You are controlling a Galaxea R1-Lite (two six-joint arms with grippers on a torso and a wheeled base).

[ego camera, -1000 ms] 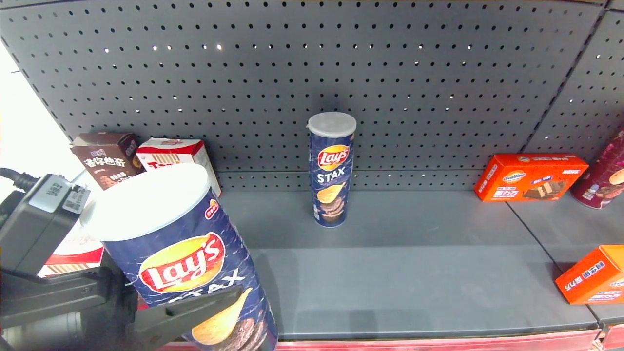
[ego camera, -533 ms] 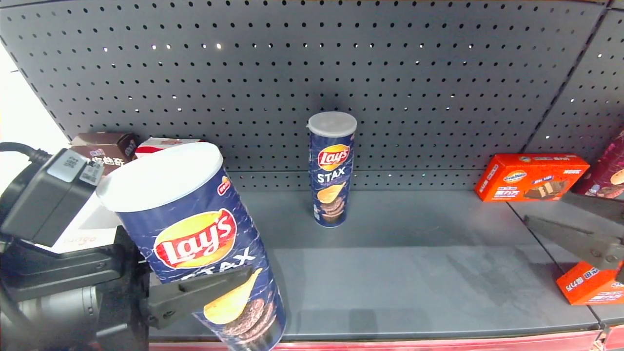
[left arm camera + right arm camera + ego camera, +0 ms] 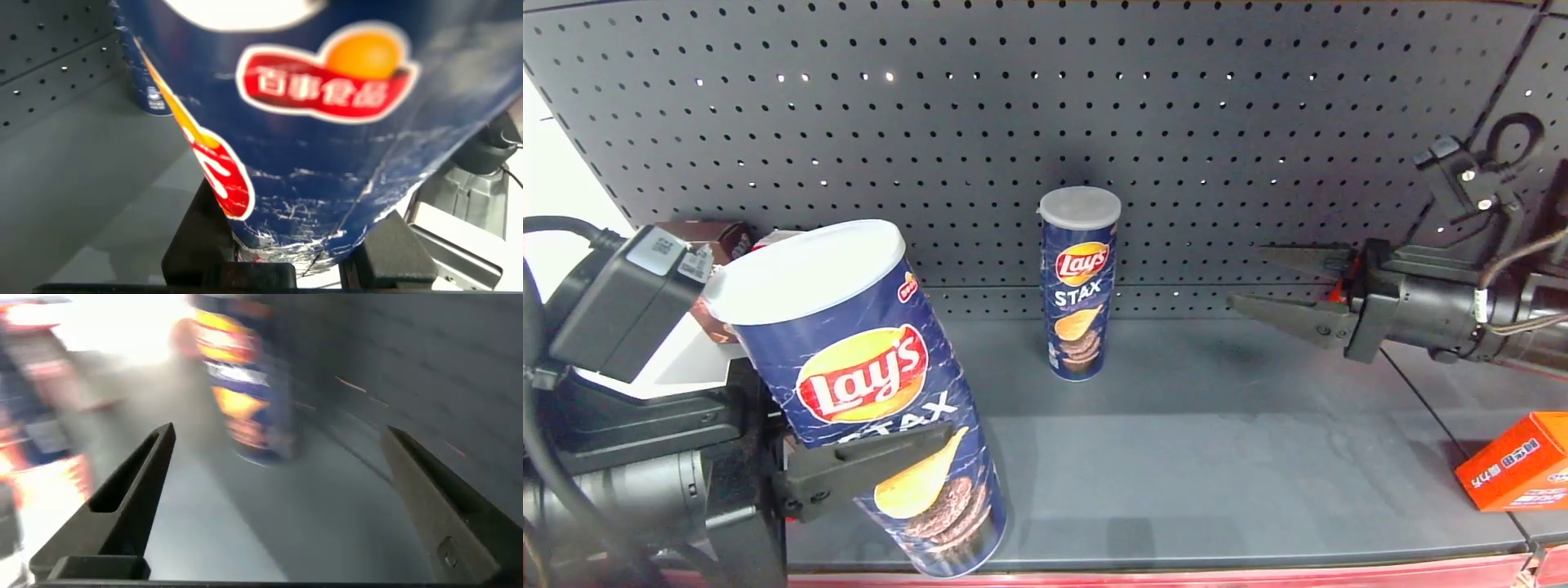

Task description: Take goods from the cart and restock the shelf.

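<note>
From where I stand, the left gripper (image 3: 882, 469) is at the left front of the shelf (image 3: 1217, 457), its fingers (image 3: 866, 478) pinching the held chip can (image 3: 849, 359) around the lower half. One dark finger lies across the can's front; the other is hidden behind it. This blue can with the white lid is tilted, its top leaning back and to the left and its base down at the shelf's front edge (whether the base touches the shelf, I cannot tell). In the left wrist view the held chip can (image 3: 327, 147) looms right before the camera, clamped between the two fingers (image 3: 204, 237).

A second chip can (image 3: 1079, 282), of the same kind, stands upright in the middle of the shelf, near the pegboard back panel (image 3: 1176, 122) and well apart from the held one.

The right gripper (image 3: 1248, 278) hangs above the shelf on the right, its fingers (image 3: 1290, 314) spread wide and aimed leftward at the second chip can, with a clear gap between them and it. In the right wrist view (much blurred) the second chip can (image 3: 241, 392) shows beyond the right gripper (image 3: 279, 431), between the parted fingers (image 3: 135, 494).

An orange box (image 3: 1515, 474) lies at the far right near the front, and a brown box (image 3: 727, 241) peeks out behind the left arm. A red strip (image 3: 1258, 572) runs along the shelf's front edge.
</note>
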